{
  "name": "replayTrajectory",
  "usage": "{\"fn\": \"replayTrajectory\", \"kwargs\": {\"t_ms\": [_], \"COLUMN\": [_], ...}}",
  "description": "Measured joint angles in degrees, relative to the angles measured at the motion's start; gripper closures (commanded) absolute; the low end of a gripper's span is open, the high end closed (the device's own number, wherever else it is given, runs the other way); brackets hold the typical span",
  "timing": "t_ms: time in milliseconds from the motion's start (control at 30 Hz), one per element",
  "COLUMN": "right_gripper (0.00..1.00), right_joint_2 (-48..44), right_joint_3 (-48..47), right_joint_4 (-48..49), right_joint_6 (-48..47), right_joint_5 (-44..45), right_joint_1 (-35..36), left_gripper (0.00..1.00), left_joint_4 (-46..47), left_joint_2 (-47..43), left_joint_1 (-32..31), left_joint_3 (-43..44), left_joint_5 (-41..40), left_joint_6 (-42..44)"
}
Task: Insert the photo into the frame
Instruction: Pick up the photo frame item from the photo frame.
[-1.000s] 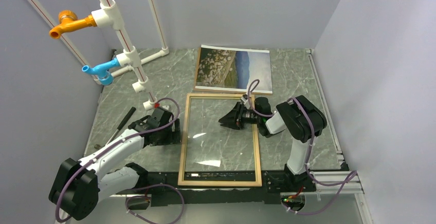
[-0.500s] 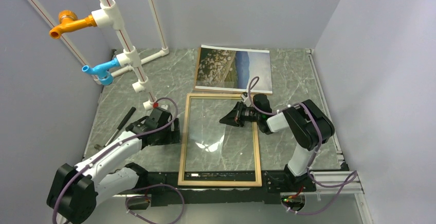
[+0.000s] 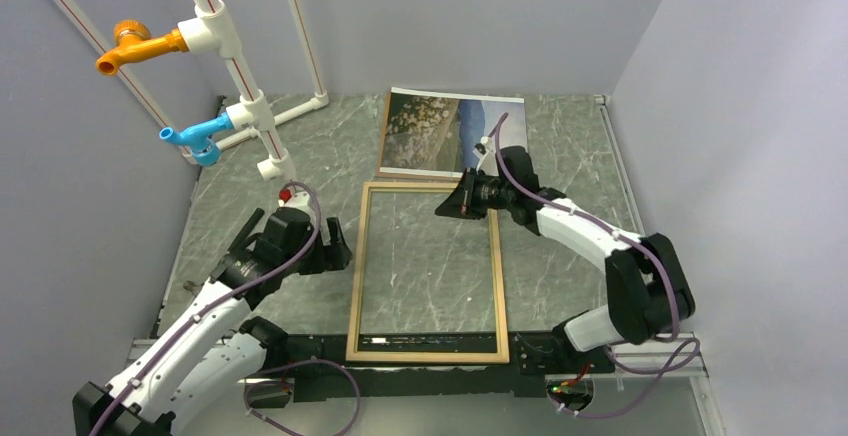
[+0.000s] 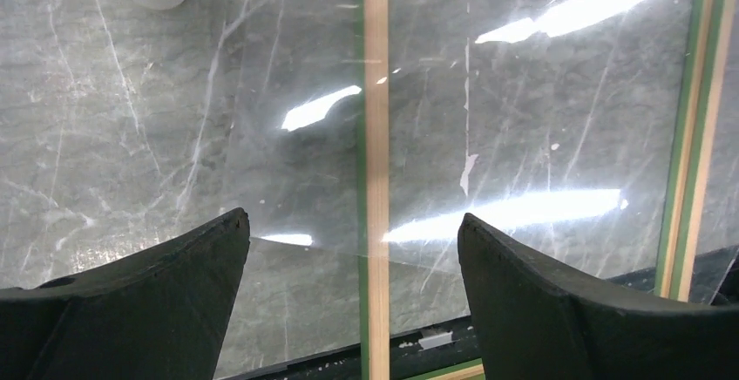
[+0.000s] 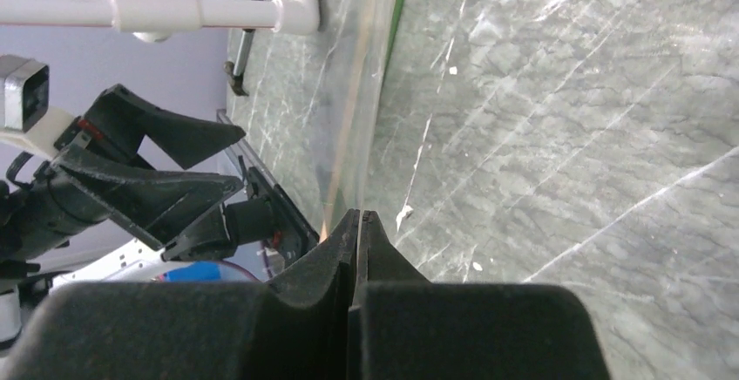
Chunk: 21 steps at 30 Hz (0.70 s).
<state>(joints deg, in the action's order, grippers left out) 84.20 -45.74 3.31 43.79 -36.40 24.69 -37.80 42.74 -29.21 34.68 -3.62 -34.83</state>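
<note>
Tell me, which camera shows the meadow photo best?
The top external view: the photo lies flat at the far side of the table, nearly whole, only its near edge partly hidden by the right arm. Neither wrist view shows it at all.

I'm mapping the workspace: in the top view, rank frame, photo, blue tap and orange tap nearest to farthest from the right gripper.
1. frame, its far right corner at the right gripper
2. photo, just behind, at the back
3. blue tap, far left
4. orange tap, upper left, farthest
</note>
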Motion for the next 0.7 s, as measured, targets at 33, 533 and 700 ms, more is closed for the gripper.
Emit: {"fn": "replayTrajectory", "kwargs": {"t_ms": [33,533,700], "right_gripper": [1.00,1.00,1.00], "right_joint_2": [-1.2,-17.8,-18.2], "right_joint_3": [-1.2,-14.6,-22.4], "right_joint_4": [-2.5,-31.9,-39.0], "right_joint_6": [-1.3,-11.0,-12.2], "right_joint_5": [0.5,10.7,13.1], "right_joint_1": [0.0,-2.2,-3.2], "left_gripper": [0.07,0.14,0.17], "left_joint_4": [0.0,4.3,7.6], "left_joint_2": [-0.5,4.6,9.3], "left_joint_1": [0.0,0.0,-1.3], "left_joint_3": [0.0,-3.2,-5.8], "left_joint_5": [0.2,8.5,10.3], "left_joint_6": [0.1,1.1,0.4]}}
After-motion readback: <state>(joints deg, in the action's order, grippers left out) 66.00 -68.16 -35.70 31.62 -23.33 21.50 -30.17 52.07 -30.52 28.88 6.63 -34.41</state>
